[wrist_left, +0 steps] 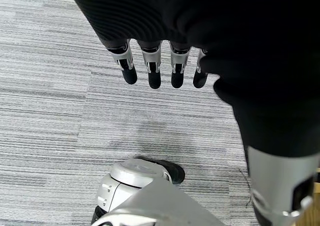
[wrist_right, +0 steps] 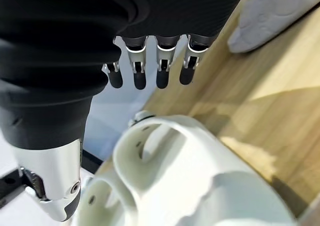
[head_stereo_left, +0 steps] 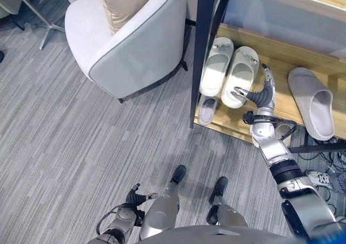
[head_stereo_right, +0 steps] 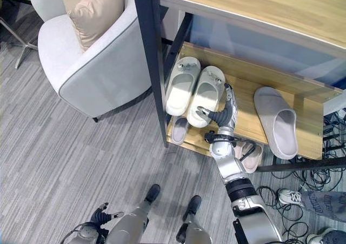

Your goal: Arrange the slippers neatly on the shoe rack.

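Two white slippers (head_stereo_left: pixel 216 65) (head_stereo_left: pixel 240 76) lie side by side at the left end of the wooden shoe rack shelf (head_stereo_left: pixel 281 57). Farther right on the same shelf lies a grey slipper (head_stereo_left: pixel 313 103). My right hand (head_stereo_left: pixel 265 92) is open just to the right of the white pair, its thumb reaching toward the nearer white slipper (wrist_right: pixel 200 181) and its straight fingers (wrist_right: pixel 160 65) pointing toward the back of the shelf. Three more slippers (head_stereo_left: pixel 207 110) (head_stereo_right: pixel 251 155) peek out from the lower shelf. My left hand (head_stereo_left: pixel 135 198) hangs open low over the floor, fingers (wrist_left: pixel 152 65) straight.
A black rack post (head_stereo_left: pixel 203 49) stands at the rack's left edge. A light grey armchair (head_stereo_left: pixel 130 38) with a beige cushion (head_stereo_left: pixel 121 3) sits to the left of it. Cables and a sneaker (head_stereo_left: pixel 319 176) lie on the floor at the right. Grey carpet (head_stereo_left: pixel 65 146) spreads in front.
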You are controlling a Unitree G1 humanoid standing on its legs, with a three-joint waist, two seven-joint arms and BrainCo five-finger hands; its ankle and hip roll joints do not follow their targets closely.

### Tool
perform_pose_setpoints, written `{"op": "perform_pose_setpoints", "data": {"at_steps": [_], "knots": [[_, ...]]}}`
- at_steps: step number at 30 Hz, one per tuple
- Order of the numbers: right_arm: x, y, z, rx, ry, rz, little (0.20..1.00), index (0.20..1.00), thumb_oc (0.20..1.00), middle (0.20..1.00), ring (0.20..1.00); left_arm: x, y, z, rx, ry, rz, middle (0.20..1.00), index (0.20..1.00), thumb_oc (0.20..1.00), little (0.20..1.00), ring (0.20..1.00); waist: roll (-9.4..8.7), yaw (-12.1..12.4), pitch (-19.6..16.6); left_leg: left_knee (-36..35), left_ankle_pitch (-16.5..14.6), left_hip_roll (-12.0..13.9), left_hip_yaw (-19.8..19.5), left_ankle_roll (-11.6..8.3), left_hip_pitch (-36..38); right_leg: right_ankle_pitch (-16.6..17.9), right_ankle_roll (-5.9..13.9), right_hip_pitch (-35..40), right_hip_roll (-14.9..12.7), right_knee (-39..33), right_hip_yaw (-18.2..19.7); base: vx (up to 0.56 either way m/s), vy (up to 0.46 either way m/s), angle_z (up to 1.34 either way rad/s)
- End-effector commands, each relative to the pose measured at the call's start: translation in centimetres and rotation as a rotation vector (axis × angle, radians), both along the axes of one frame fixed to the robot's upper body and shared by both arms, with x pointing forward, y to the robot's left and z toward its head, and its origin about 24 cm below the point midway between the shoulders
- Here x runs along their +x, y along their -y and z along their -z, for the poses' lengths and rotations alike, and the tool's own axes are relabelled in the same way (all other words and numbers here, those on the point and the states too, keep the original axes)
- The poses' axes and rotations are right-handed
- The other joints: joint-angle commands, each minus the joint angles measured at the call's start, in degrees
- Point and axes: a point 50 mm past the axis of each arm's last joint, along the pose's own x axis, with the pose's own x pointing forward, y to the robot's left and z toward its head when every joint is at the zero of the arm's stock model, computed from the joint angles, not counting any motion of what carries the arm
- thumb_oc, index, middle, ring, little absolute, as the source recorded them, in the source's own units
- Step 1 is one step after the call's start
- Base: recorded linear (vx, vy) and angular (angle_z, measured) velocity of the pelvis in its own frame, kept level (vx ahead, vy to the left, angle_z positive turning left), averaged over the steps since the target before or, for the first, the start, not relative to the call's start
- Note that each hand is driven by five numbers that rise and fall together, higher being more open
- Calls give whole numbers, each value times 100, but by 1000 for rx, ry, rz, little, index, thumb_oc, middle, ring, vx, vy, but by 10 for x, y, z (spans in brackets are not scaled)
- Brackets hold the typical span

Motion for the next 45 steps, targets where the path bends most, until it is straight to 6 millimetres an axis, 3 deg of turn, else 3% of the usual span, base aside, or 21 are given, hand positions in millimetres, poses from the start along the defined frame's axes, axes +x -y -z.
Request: {"op": "perform_pose_setpoints", "data": {"at_steps": [1,8,21,25,31,42,45], "knots": [[-9,11,-21,50,138,-18,1000,1000,1000,1000,1000,-33,21,15,-20,-127,46,1000,1000,1000,1000,1000,-4,77,-29,-418,-166,3,552,62,202,-481,579,645,-188,35,34,0,0,0],[-26,23,-33,-46,206,1,1000,1000,1000,1000,1000,-34,21,15,-24,-124,47,1000,1000,1000,1000,1000,-39,-28,-79,-418,-194,29,590,69,276,-497,580,714,-179,35,53,0,0,0],[-29,37,-24,-125,146,45,1000,1000,1000,1000,1000,-40,19,16,-24,-139,44,1000,1000,1000,1000,1000,25,-99,-119,-418,-216,51,692,57,335,-498,575,726,-180,35,125,0,0,0],[-33,61,-17,-165,97,159,1000,1000,1000,1000,1000,-47,18,17,-22,-156,52,1000,1000,1000,1000,1000,95,-145,-132,-418,-227,72,758,49,339,-507,580,692,-170,35,175,14,-31,-2],[-36,78,-8,-111,54,223,1000,1000,1000,1000,1000,-53,14,18,-23,-174,27,1000,1000,1000,1000,1000,166,-184,-124,-418,-230,97,843,37,349,-524,562,671,-142,35,259,17,-32,-13],[-46,98,-12,-152,71,330,1000,1000,1000,1000,1000,-60,13,18,-24,-186,26,1000,1000,1000,1000,1000,272,-290,-101,-418,-246,139,919,19,373,-557,547,646,-112,35,351,3,-7,-2],[-50,114,-12,-219,50,398,1000,1000,1000,1000,1000,-63,16,19,-33,-190,32,1000,1000,1000,1000,1000,324,-319,-80,-418,-244,135,951,14,380,-559,542,640,-108,35,390,10,-18,-9]]}}
